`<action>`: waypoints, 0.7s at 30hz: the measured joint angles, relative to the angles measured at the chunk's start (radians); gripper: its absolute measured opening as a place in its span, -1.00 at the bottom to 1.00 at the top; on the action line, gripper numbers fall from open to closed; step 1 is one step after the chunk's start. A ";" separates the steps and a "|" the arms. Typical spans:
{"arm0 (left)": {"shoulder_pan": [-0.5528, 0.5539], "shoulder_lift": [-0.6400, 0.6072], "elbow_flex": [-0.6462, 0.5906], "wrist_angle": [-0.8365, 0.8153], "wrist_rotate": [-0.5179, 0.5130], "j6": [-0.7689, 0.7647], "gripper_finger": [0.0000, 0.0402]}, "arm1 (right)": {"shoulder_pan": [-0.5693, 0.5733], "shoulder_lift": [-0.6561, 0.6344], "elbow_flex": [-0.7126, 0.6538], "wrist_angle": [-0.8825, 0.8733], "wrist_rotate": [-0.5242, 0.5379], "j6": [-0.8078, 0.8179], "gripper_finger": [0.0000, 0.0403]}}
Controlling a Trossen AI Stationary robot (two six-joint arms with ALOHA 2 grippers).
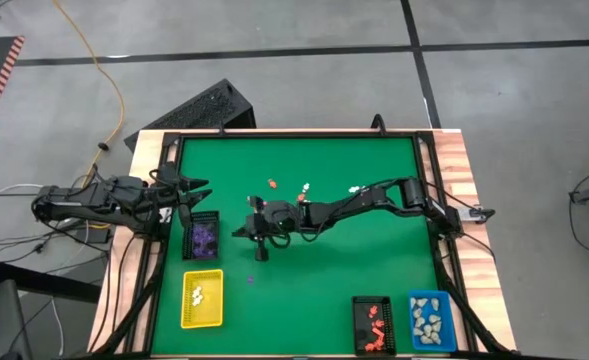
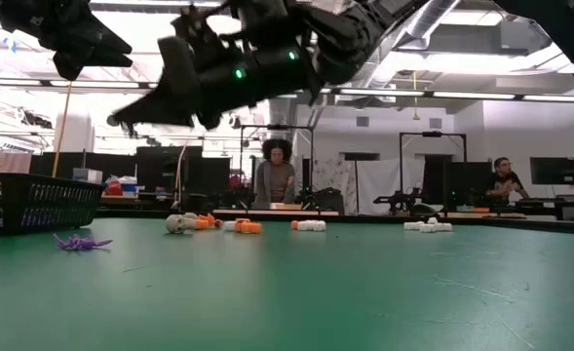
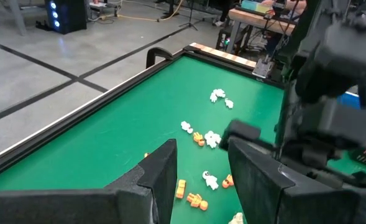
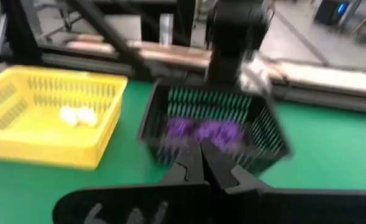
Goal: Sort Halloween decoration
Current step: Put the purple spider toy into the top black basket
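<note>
High view: the green table [image 1: 374, 270] is bounded by a black rail, and wide bare felt is seen through its middle and along its far side. The right gripper [image 1: 242, 232] is stretched toward the left half, its fingers pressed together in the right wrist view with nothing seen between them. The left gripper [image 1: 206, 194] is held over the table's left edge, beside the black tray [image 1: 203, 239] of purple pieces, its fingers parted and empty. Loose Halloween decoration [image 1: 304, 187] is scattered mid-table at the far side, and one purple figurine [image 1: 251, 280] lies near the yellow tray [image 1: 202, 298]. At the near right stand a second black tray [image 1: 374, 325] and a blue tray [image 1: 431, 321]. Single figurine shapes can be made out in the left wrist view.
</note>
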 joint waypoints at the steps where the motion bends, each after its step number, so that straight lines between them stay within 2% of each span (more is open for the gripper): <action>1: 0.000 0.000 0.000 0.000 0.000 0.000 -0.33 | -0.003 0.000 0.016 0.000 0.000 -0.013 -0.98; 7: 0.000 0.000 0.000 0.004 0.000 0.000 -0.33 | -0.018 0.000 0.093 0.008 -0.002 -0.038 -0.98; 16: 0.000 0.000 0.000 0.005 -0.041 0.023 -0.33 | -0.024 0.000 0.105 0.070 -0.006 -0.039 -0.99; 19: 0.000 0.000 0.000 0.005 -0.064 0.042 -0.33 | -0.024 0.050 0.135 0.136 -0.006 -0.019 -0.99; 21: 0.000 0.000 0.000 0.004 -0.070 0.044 -0.33 | -0.025 0.103 0.188 0.114 -0.021 -0.003 -0.99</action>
